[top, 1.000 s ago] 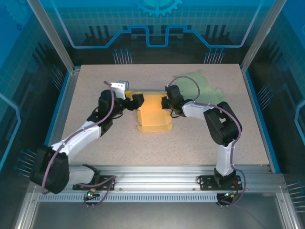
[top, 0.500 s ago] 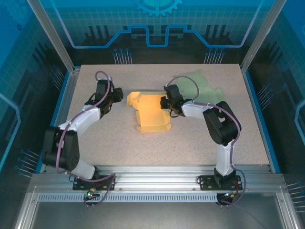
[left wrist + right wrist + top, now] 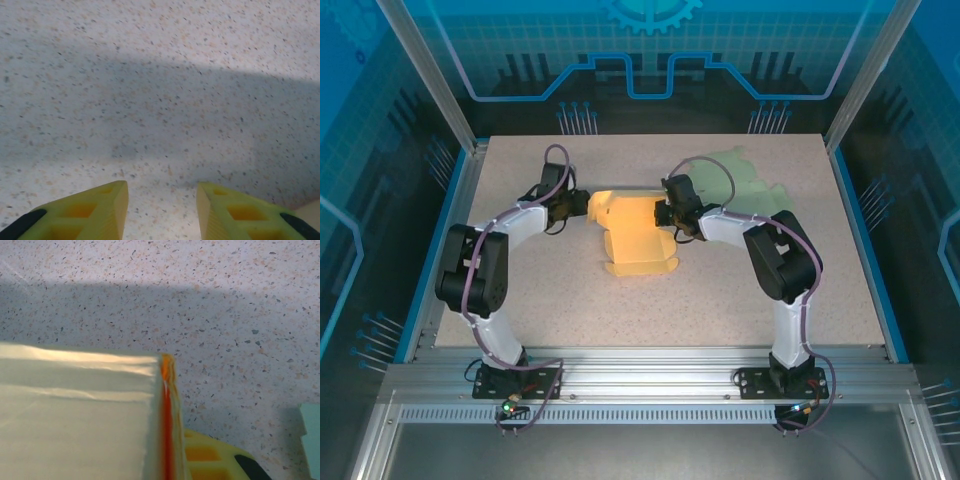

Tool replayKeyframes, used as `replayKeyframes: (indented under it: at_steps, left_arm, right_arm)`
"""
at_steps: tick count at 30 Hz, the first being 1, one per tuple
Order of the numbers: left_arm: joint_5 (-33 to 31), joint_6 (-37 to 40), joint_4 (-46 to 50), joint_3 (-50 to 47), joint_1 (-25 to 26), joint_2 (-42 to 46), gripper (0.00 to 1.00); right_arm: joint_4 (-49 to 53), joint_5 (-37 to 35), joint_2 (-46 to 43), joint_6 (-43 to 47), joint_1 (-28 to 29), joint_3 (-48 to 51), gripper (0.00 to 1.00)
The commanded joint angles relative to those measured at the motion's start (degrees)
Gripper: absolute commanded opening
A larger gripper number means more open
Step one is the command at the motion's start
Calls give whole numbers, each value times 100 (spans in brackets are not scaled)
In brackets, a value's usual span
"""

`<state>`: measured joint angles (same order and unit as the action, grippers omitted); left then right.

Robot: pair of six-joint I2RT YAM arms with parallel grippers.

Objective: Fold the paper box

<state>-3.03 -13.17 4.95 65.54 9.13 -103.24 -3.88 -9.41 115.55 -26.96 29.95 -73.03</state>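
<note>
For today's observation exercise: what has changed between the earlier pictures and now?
The left tool pulled away leftward from the box, then came back toward its left flap, jaws narrowing, holding nothing. The right tool stayed shut on the box's right edge.

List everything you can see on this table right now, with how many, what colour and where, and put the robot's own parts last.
paper box: one, yellow-orange, partly folded, middle of the table.
paper sheet: one, pale green, lying flat, far right of the table.
table: one, speckled beige, under everything.
left arm: one, black and white, reaching beside the box's left edge; jaws parted, nothing between them.
right arm: one, black and white, at the box's right side; jaws shut on the box's edge.
</note>
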Motion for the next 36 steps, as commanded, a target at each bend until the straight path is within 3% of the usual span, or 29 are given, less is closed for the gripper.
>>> replayKeyframes:
  at_steps: [1, 12, 18, 24, 28, 30, 34, 36]
  left_arm:
    - [500, -64, 231, 15, 152, 156, 41]
    - [952, -406, -7, -165, 431, 248, 41]
    - [1313, -293, -85, -301, 476, 498, 48]
    - [1138, 216, 388, -450, 467, 892, 53]
    - [1093, 157, 657, -532, 467, 1042, 53]
    - [1124, -49, 562, -711, 470, 1220, 61]
    - [1085, -568, 64, -1262, 502, 1668, 89]
    - [929, -697, -160, -1495, 605, 1811, 98]
  right_arm:
    - [113, -15, 127, 57, 63, -163, 13]
    - [111, -14, 104, 121, 58, -126, 13]
    - [81, -5, 94, 121, 59, -73, 13]
    - [63, -5, 53, 126, 72, -42, 13]
    - [69, 11, 58, 130, 72, -54, 13]
    - [68, 9, 56, 121, 78, -53, 13]
    - [69, 14, 64, 121, 73, -60, 13]
    - [81, 37, 73, 117, 81, -78, 13]
